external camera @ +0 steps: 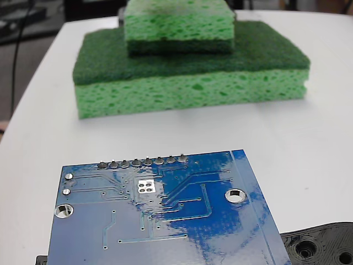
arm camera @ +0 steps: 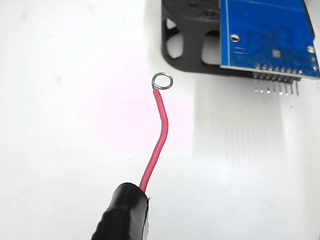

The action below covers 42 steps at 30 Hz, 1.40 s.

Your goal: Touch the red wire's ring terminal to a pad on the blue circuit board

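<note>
In the wrist view the red wire curves up out of a black sleeve. At its tip is the ring terminal, a small silver loop hanging over bare white table. The blue circuit board lies at the top right, well apart from the ring. Its pad is a tiny pale square near the pin edge. The fixed view shows the blue circuit board up close, and the pad is white with four dark dots. Neither wire nor ring appears there. No gripper fingers show in either view.
A black plastic part with holes sits under the board, between ring and board; its corner shows at bottom right. A row of solder bumps lines the board's far edge. Two stacked green sponges stand behind on the white table.
</note>
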Tool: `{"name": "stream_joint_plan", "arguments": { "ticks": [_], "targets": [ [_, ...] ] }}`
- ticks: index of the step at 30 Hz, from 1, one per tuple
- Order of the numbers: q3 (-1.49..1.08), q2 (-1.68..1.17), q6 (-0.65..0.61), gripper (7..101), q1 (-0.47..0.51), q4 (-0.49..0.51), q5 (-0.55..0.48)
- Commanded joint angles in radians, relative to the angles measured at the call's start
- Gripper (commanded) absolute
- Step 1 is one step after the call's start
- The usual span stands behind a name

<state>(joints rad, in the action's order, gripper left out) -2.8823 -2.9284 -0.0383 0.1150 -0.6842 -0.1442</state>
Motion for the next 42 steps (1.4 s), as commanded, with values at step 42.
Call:
{"name": "stream_joint_plan", "arguments": {
  "ticks": [42],
  "targets": [
    [-0.112,-0.126,0.080,100.3,-0.156,-0.087,0.181]
  ]
}}
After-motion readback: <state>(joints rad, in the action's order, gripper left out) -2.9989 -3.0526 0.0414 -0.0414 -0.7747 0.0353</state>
